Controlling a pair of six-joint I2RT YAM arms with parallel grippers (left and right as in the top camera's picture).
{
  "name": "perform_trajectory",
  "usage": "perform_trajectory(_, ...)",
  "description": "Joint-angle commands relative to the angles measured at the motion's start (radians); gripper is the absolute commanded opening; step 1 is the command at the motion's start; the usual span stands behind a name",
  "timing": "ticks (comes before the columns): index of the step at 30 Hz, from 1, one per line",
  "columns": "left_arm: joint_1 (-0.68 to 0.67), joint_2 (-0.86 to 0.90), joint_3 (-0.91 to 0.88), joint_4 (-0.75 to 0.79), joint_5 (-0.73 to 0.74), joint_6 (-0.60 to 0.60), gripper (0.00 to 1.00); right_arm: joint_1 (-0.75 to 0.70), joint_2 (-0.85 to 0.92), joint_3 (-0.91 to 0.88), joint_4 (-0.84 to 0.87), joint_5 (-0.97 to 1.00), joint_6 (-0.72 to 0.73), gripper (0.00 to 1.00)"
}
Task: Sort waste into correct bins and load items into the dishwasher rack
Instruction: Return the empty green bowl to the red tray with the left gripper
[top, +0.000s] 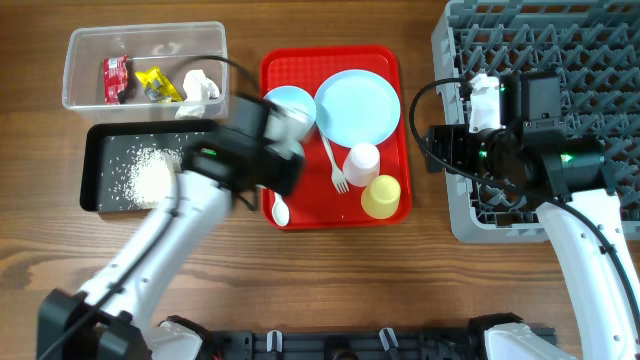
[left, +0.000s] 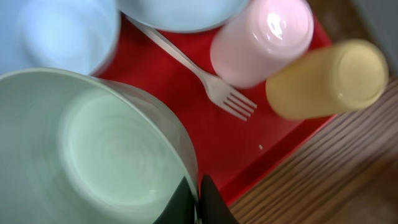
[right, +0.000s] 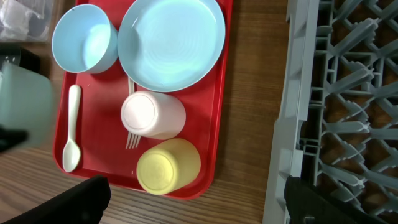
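Observation:
My left gripper (left: 198, 200) is shut on the rim of a pale green bowl (left: 112, 143), held over the left edge of the red tray (left: 273, 155). In the overhead view my left arm (top: 250, 150) hides that bowl; the right wrist view shows it blurred (right: 25, 102). A blue bowl (top: 290, 103), round plate (top: 357, 106), white cup (top: 362, 160), yellow cup (top: 381, 196), fork (top: 333, 165) and spoon (top: 279, 210) sit on the tray. My right gripper (right: 199, 205) is open and empty between the tray and the grey rack (top: 560, 40).
The clear tub (top: 145, 33) holds a red wrapper (top: 115, 78), a yellow wrapper (top: 158, 85) and a white tissue (top: 200, 88). The black tray (top: 100, 135) below it holds white grains (top: 150, 178). The rack's near wall (right: 280, 155) stands right of the tray.

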Motion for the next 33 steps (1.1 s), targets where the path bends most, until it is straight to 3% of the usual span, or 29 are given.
perform_trajectory(1, -0.195, 0.09, 0.012, 0.023, -0.371, -0.036, 0.04, -0.005, 0.008, -0.005, 0.009, 0.016, -0.001, 0.95)
perform_trajectory(6, -0.278, 0.218, 0.012, 0.08, -0.485, -0.08, 0.04, -0.005, 0.008, -0.005, 0.0, 0.016, 0.021, 0.94)
perform_trajectory(13, -0.278, 0.332, 0.012, 0.152, -0.483, -0.082, 0.04, -0.005, 0.008, -0.005, -0.006, 0.013, 0.023, 0.94)
perform_trajectory(18, -0.279, 0.332, 0.012, 0.21, -0.476, -0.085, 0.13, -0.003, 0.008, -0.005, -0.007, 0.013, 0.023, 0.95)
perform_trajectory(22, -0.278, 0.321, 0.015, 0.219, -0.473, -0.157, 0.31, -0.002, 0.008, -0.005, -0.005, -0.007, 0.023, 0.95)
perform_trajectory(24, -0.278, 0.299, 0.015, 0.211, -0.474, -0.192, 0.5, -0.002, 0.008, -0.005, -0.002, -0.007, 0.023, 0.94)
perform_trajectory(31, -0.221, 0.07, 0.015, 0.153, -0.473, -0.404, 0.98, -0.002, 0.017, -0.005, 0.029, -0.098, 0.023, 0.92)
perform_trajectory(33, -0.177, -0.024, 0.015, 0.125, -0.473, -0.483, 1.0, -0.001, 0.039, -0.005, 0.035, -0.1, 0.03, 0.9)
